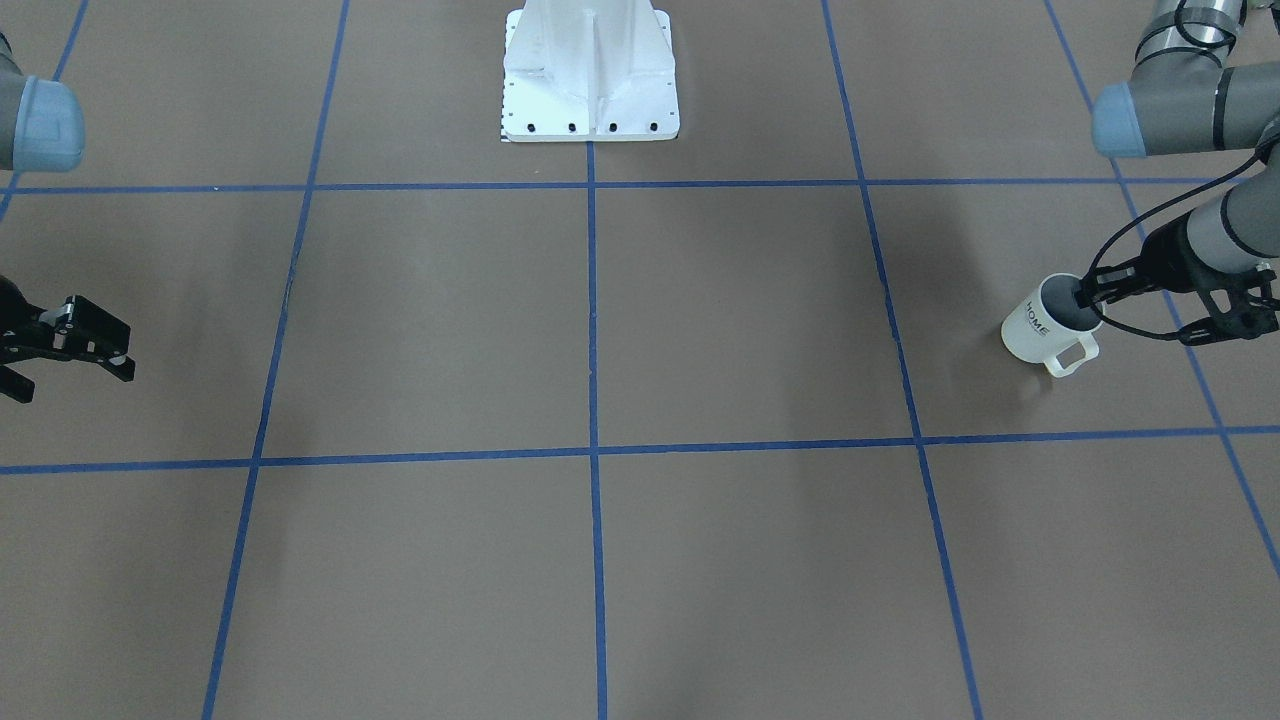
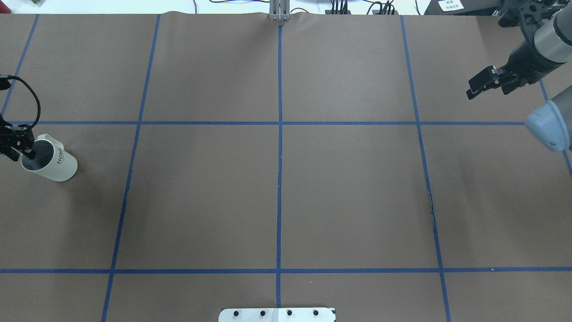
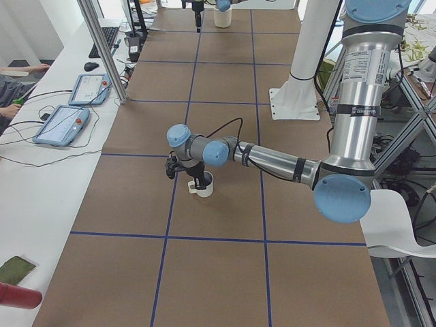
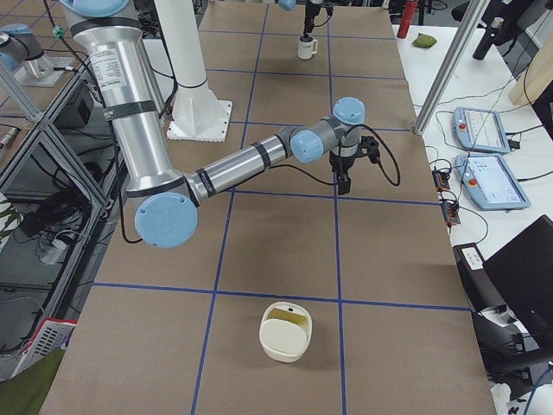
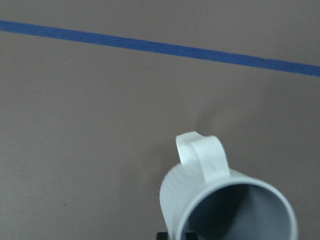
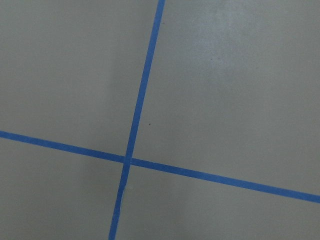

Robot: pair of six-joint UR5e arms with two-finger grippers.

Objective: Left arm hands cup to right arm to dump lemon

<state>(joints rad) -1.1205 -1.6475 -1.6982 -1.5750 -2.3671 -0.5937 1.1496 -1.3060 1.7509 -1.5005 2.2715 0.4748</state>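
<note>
Counting: one cup [image 1: 1030, 330], two grippers, one cream tub [image 4: 285, 333]. Cup sits well out from white base plate [image 1: 590, 100] on robot's left side, handle toward operators' edge (resting on table). Open at cup rim: left gripper [image 1: 1086, 294], one finger inside, one outside. Well out on opposite side of white base plate: right gripper [image 1: 65, 365], fingers apart. Tub farther from plate than right gripper.

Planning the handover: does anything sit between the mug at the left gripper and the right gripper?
Nothing visible: only table and blue tape lines separate the white HOME mug, at the left gripper, from the right gripper.
</note>
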